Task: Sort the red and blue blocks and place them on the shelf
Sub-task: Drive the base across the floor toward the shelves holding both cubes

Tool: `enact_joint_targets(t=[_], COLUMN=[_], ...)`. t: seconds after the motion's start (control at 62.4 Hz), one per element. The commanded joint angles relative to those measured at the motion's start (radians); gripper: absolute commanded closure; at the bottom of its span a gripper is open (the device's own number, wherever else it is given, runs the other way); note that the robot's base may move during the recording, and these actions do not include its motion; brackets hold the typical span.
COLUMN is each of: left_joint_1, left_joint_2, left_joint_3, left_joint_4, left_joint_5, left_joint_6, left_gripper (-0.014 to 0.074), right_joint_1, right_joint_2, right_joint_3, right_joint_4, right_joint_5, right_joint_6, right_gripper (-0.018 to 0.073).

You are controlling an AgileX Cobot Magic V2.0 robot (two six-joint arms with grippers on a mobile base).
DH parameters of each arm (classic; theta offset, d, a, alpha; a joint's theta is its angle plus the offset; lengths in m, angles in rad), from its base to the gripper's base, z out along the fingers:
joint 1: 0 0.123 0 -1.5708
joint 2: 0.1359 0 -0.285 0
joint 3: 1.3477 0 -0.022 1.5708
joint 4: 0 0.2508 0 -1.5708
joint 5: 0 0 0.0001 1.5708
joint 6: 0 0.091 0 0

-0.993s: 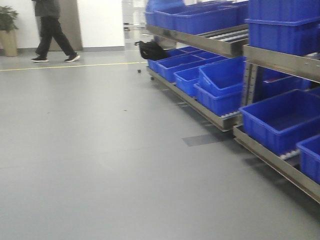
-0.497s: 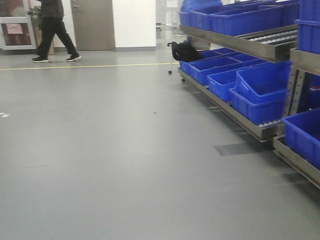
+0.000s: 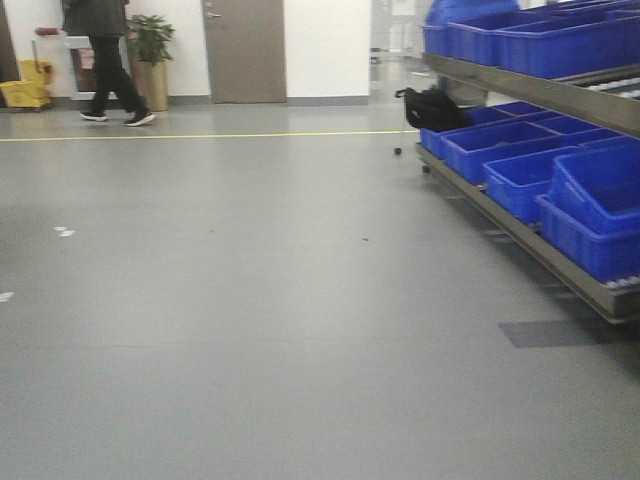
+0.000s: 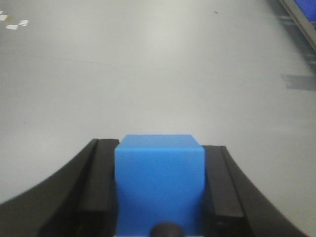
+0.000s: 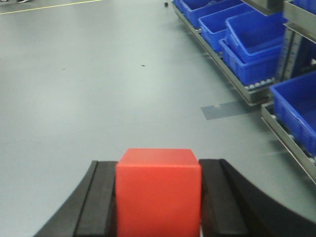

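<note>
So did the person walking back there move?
Yes. The person has walked left: earlier on the right of the potted plant, now on its left.

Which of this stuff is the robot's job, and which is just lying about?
On the job: blue block in left gripper; red block in right gripper; shelf.
Just around: blue bins, black bag, potted plant, person, yellow bucket.

The floor was smooth grey sheet, evenly lit, with a yellow line across it at 12 o'clock and a darker patch at 4 o'clock. The rear wall was white, with a grey-brown door at 12. A potted plant stood at 11 and a yellow bucket at 10. Blue bins ranged at 2 to 3 o'clock.
</note>
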Motion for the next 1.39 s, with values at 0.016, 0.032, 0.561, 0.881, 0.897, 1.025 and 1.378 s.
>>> enact_joint_targets(t=[0.016,0.032,0.561,0.881,0.897,1.025,1.378], left_joint_1=[0.000,0.000,0.000,0.000,0.000,0.000,0.000], left_joint_2=[0.000,0.000,0.000,0.000,0.000,0.000,0.000], left_joint_3=[-0.028,-0.028,-0.028,-0.028,-0.028,-0.028,-0.028], left_joint_4=[0.011,0.011,0.011,0.011,0.011,0.011,0.011], left_joint_5=[-0.074,-0.074,-0.074,-0.074,-0.074,-0.074,-0.074], left_joint_6=[-0.006,-0.006,-0.006,-0.006,-0.006,-0.006,-0.006], left_gripper=[0.0463,0.0463,0.0463,0.0463,0.0463,0.0463,0.0463], right_joint_1=[-0.007,-0.007,-0.007,-0.007,-0.007,-0.007,-0.007], right_joint_2=[0.003,0.003,0.003,0.003,0.003,0.003,0.003], right_joint_3=[-0.029,-0.029,-0.029,-0.029,-0.029,-0.029,-0.029], right_joint_4=[-0.011,-0.011,-0.011,-0.011,-0.011,-0.011,-0.011], right_joint_5=[-0.086,-0.086,-0.086,-0.086,-0.086,-0.086,-0.086], right_joint_6=[0.000,0.000,0.000,0.000,0.000,0.000,0.000], right_gripper=[0.0502,0.0502,0.0502,0.0502,0.0502,0.0502,0.0502])
